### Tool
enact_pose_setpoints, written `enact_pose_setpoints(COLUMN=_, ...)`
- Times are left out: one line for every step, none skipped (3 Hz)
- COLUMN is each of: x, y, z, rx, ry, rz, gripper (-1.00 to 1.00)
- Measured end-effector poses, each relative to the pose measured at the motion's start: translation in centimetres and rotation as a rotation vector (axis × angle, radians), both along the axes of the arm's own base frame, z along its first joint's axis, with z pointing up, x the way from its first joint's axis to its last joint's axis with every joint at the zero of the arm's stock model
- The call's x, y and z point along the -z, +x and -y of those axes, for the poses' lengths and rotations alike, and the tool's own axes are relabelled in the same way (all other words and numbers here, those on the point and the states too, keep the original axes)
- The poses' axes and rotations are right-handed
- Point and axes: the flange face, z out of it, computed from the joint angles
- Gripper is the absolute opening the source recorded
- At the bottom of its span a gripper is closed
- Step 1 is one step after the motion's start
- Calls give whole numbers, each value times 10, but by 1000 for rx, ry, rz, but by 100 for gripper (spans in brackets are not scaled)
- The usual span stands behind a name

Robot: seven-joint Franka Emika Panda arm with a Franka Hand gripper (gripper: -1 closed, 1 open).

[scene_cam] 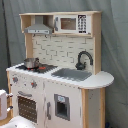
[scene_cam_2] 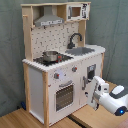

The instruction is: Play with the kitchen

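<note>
second exterior view: tool (scene_cam_2: 93,96) near the kitchen (scene_cam_2: 50,75) front, cannot tell if spread

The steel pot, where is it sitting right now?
The steel pot sits on the stovetop of the kitchen, at the first exterior view's left, under the range hood and across from the sink.

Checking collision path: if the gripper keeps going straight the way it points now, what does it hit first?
Probably the kitchen front: in the second exterior view the gripper points at the lower cabinet door right of the oven door. Depth is unclear, so the exact contact spot is uncertain.
</note>
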Motion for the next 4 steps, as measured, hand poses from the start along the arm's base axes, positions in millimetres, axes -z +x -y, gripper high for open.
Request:
enact_pose_setpoints(x=-2, y=-5, z=-10, rx=-15, ry=-92, rz=-26, gripper=100)
enact_pose_setpoints(x=-20, y=-14, z=-34, rx=-41, ry=-135, rz=-27, gripper=100)
enact_pose_setpoints(x=-48, y=-16, z=-47, rx=-42, ry=-177, rz=-24, gripper=100)
enact_pose_setpoints(x=-57, y=-18, z=-47, rx=-28, ry=-263, rz=-37, gripper=100)
